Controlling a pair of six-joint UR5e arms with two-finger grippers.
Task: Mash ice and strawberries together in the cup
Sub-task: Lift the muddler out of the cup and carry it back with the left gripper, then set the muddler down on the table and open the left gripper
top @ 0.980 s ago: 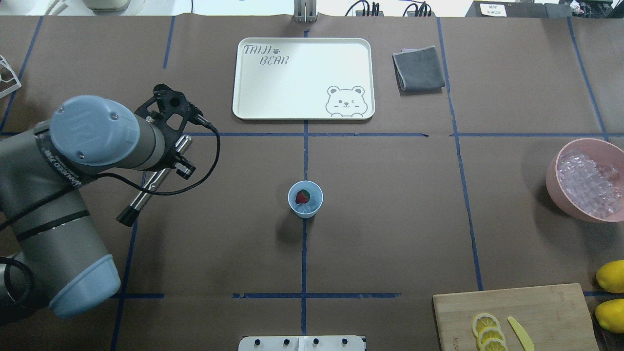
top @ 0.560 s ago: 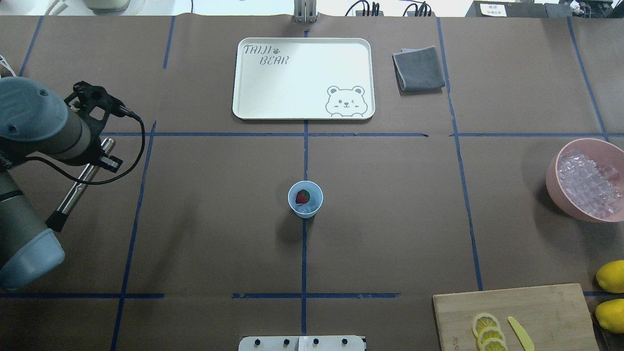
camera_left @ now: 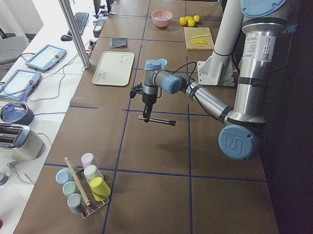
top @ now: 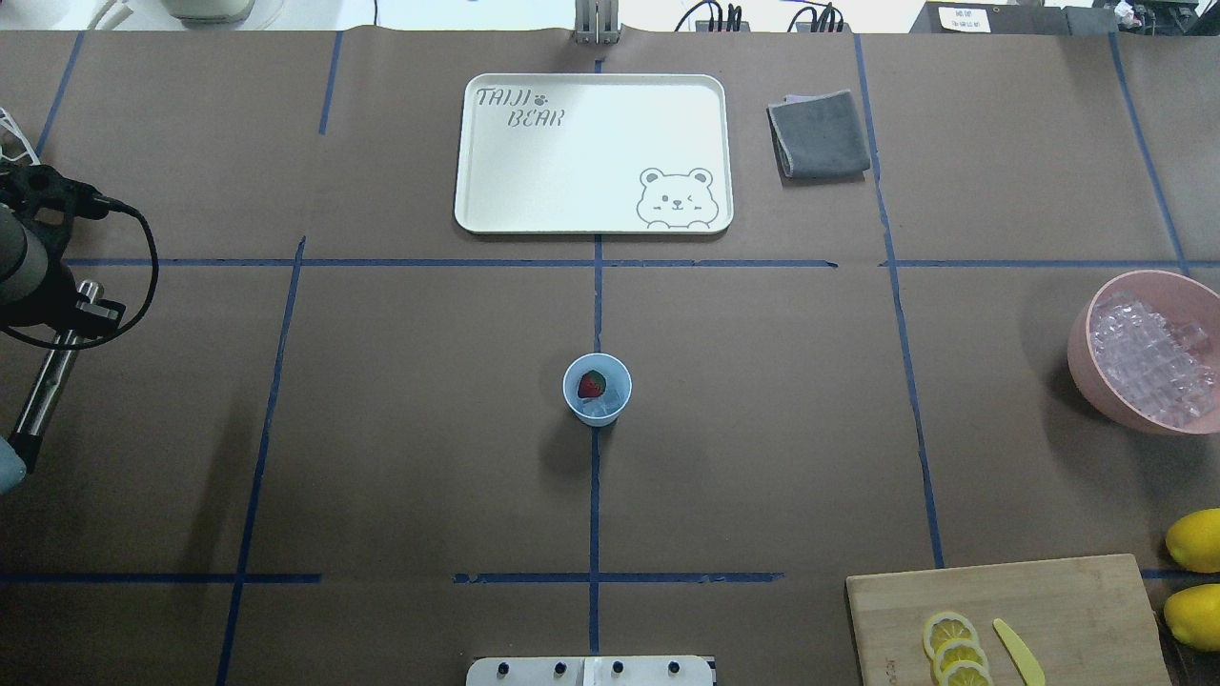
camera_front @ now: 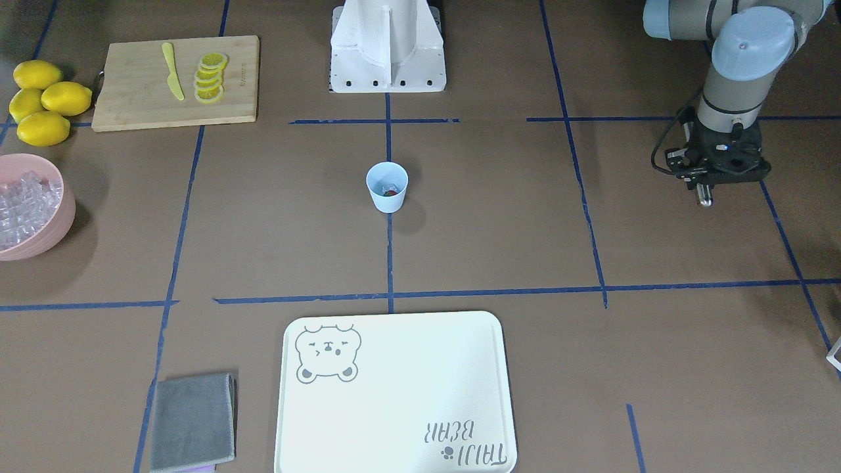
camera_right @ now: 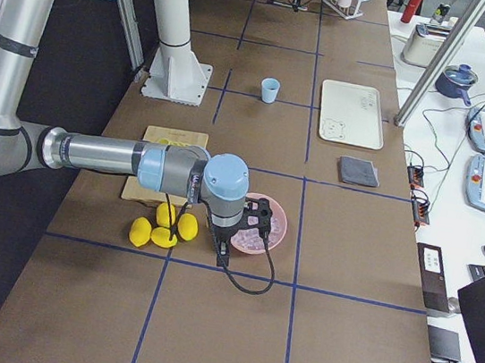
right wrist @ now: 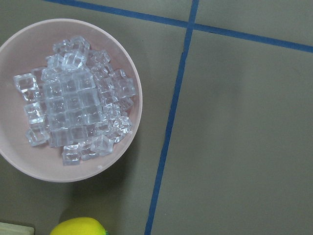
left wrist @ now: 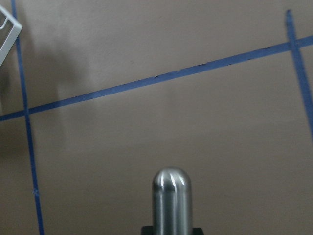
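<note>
Cup point(top: 597, 389) mid-table, masher point(top: 48, 381) way off
Your left gripper's point(camera_front: 708, 179) clamped on the steel masher; cup holds the strawberry point(top: 592, 384) and ice point(top: 610, 402). Right gripper point(camera_right: 225, 248) by the pink bowl point(top: 1077, 353): empty, but can't tell if it's open or closed.

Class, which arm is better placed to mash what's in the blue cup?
Left, probably: left claw grips the metal rod, though far from the cup. The right claw hangs by the pink bowl, showing no tool.
</note>
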